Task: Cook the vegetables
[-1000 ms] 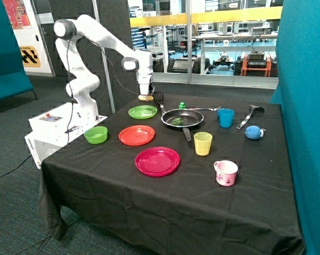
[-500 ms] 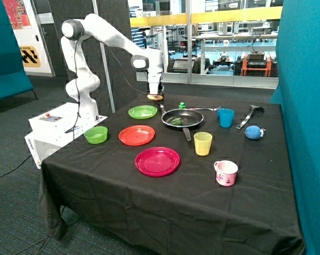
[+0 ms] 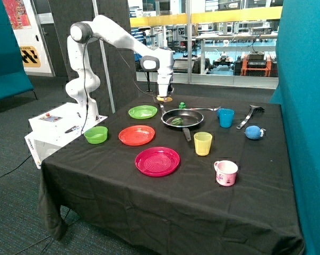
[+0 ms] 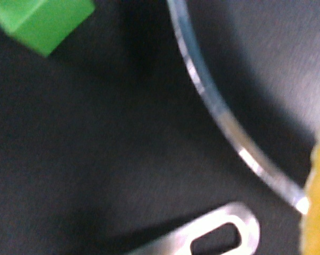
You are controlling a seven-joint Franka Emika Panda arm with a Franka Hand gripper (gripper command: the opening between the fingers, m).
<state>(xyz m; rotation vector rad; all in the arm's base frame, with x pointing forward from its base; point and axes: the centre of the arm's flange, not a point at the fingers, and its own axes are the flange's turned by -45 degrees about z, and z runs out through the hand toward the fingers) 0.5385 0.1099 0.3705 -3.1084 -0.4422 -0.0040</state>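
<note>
One yellow vegetable (image 3: pixel 164 99) hangs clamped in end effector (image 3: pixel 163 98) beside pan (image 3: pixel 194 124).

my arm (image 3: pixel 117 37) is white with dark grey joints, and my claw (image 3: pixel 163 98) pinches a pale yellow vegetable (image 3: pixel 164 99); in the wrist view it is a yellow edge (image 4: pixel 319 196). the tabletop (image 3: pixel 149 196) is draped in black cloth. the pan (image 3: pixel 182 118) is black with a silvery rim (image 4: pixel 223 117), and a dark green vegetable (image 3: pixel 177 121) lies in it. the plates run light green (image 3: pixel 143 111), orange-red (image 3: pixel 137 135) and magenta with ring ridges (image 3: pixel 157 161). the bowl (image 3: pixel 96 134) is bright green, the cups blue (image 3: pixel 226 117) and yellow (image 3: pixel 202 143), the mug (image 3: pixel 225 172) pink and patterned, the ball (image 3: pixel 253 132) blue
</note>
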